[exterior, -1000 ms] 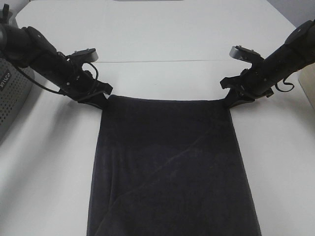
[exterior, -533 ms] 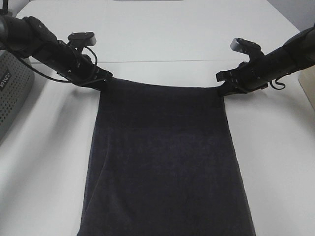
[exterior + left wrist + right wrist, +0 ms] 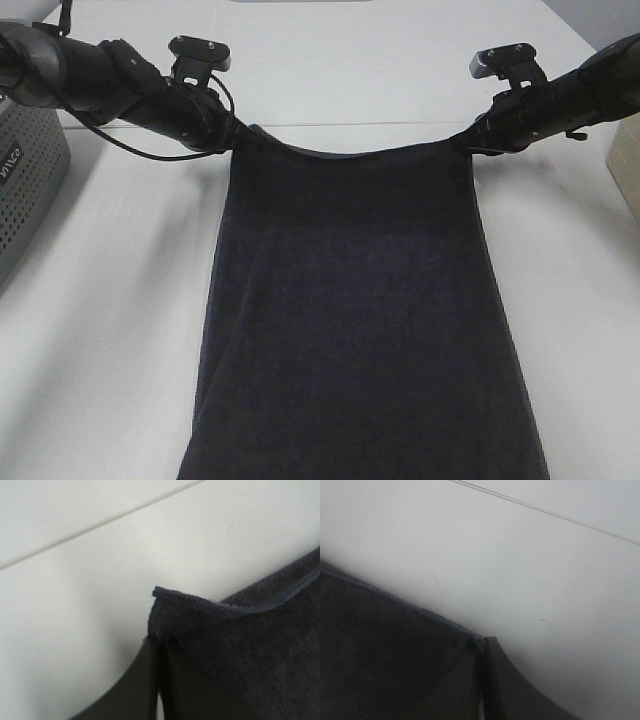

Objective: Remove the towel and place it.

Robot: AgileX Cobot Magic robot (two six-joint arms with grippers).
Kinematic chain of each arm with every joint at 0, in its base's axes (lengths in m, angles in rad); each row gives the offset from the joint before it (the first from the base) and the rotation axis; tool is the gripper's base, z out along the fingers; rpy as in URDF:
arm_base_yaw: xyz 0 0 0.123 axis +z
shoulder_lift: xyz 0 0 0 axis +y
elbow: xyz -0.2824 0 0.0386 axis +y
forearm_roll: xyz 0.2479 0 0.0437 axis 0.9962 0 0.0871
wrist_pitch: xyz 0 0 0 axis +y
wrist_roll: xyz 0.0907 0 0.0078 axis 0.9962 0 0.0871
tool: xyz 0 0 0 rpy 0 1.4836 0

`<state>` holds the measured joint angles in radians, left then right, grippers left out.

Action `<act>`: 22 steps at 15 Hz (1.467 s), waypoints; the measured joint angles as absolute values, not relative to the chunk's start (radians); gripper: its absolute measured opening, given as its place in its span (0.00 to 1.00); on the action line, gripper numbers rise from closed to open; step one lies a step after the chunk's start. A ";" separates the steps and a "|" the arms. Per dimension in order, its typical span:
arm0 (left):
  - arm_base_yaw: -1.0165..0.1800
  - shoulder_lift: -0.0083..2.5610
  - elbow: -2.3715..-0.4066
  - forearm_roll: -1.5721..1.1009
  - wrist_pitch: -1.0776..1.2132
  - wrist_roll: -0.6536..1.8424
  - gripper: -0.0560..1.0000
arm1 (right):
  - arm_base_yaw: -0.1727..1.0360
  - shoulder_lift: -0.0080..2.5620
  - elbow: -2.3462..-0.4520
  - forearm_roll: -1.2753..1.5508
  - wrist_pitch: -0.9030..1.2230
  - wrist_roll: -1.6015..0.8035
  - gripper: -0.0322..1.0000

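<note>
A dark navy towel (image 3: 355, 310) hangs stretched between my two grippers and runs down past the front edge of the exterior view. My left gripper (image 3: 243, 137) is shut on its far left corner. The left wrist view shows the jaws closed on the hemmed corner (image 3: 172, 605). My right gripper (image 3: 466, 143) is shut on the far right corner. The right wrist view shows that corner (image 3: 465, 640) pinched at the fingertips. The top edge sags slightly between the grippers, above the white table (image 3: 330, 80).
A grey perforated box (image 3: 25, 185) stands at the left edge of the table. A tan object (image 3: 628, 165) shows at the right edge. A seam line (image 3: 340, 124) crosses the table just behind the grippers.
Both grippers have moved away from the camera and upward with the towel corners, pulling the towel farther along. The towel now lies smoother, without the diagonal fold.
</note>
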<state>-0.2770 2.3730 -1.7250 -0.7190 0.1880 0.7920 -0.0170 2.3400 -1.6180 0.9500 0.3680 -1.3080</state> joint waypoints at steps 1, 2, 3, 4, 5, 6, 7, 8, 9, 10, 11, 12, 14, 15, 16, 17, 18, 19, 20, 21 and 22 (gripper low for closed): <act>-0.285 2.374 -1.725 -0.719 0.147 0.795 0.05 | -0.017 2.339 -1.618 0.950 0.337 -1.363 0.04; -0.288 2.375 -1.725 -0.719 0.130 0.795 0.05 | -0.017 2.339 -1.618 0.952 0.296 -1.408 0.04; -0.288 2.375 -1.725 -0.719 0.126 0.795 0.05 | -0.017 2.339 -1.619 0.978 0.271 -1.431 0.04; -0.288 2.377 -1.725 -0.719 0.117 0.796 0.05 | -0.017 2.339 -1.620 1.018 0.263 -1.444 0.04; -0.288 2.379 -1.725 -0.719 0.097 0.796 0.05 | -0.017 2.339 -1.624 1.052 0.262 -1.460 0.04; -0.289 2.385 -1.728 -0.719 0.076 0.796 0.05 | -0.017 2.342 -1.633 1.079 0.258 -1.481 0.04; -0.291 2.393 -1.730 -0.720 0.061 0.795 0.05 | -0.017 2.352 -1.650 1.109 0.250 -1.501 0.04; -0.298 2.403 -1.730 -0.720 0.056 0.795 0.05 | -0.017 2.364 -1.673 1.128 0.245 -1.516 0.04; -0.305 2.409 -1.730 -0.720 0.054 0.795 0.05 | -0.017 2.384 -1.699 1.136 0.242 -1.537 0.04; -0.312 2.412 -1.730 -0.720 0.039 0.795 0.05 | -0.017 2.404 -1.730 1.137 0.240 -1.558 0.04; -0.320 2.414 -1.730 -0.720 0.000 0.795 0.05 | -0.017 2.424 -1.753 1.138 0.238 -1.569 0.04; -0.326 2.414 -1.730 -0.720 -0.056 0.795 0.05 | -0.017 2.440 -1.770 1.138 0.238 -1.576 0.04; -0.330 2.414 -1.730 -0.720 -0.109 0.795 0.05 | -0.017 2.448 -1.772 1.153 0.237 -1.580 0.04; -0.331 2.416 -1.730 -0.720 -0.133 0.795 0.05 | -0.017 2.448 -1.772 1.172 0.235 -1.582 0.04; -0.331 2.427 -1.735 -0.717 -0.152 0.795 0.05 | -0.016 2.452 -1.775 1.206 0.233 -1.582 0.04; -0.331 2.448 -1.754 -0.714 -0.166 0.795 0.05 | -0.016 2.458 -1.786 1.246 0.232 -1.584 0.04; -0.331 2.478 -1.786 -0.713 -0.165 0.795 0.05 | -0.016 2.467 -1.796 1.289 0.226 -1.594 0.04; -0.331 2.514 -1.827 -0.713 -0.165 0.795 0.05 | -0.016 2.475 -1.809 1.322 0.218 -1.616 0.04; -0.331 2.544 -1.867 -0.713 -0.166 0.795 0.05 | -0.016 2.487 -1.820 1.352 0.217 -1.641 0.04; -0.331 2.564 -1.893 -0.713 -0.167 0.795 0.05 | -0.016 2.499 -1.834 1.371 0.216 -1.657 0.04; -0.331 2.577 -1.904 -0.713 -0.167 0.795 0.05 | -0.016 2.514 -1.847 1.391 0.216 -1.662 0.04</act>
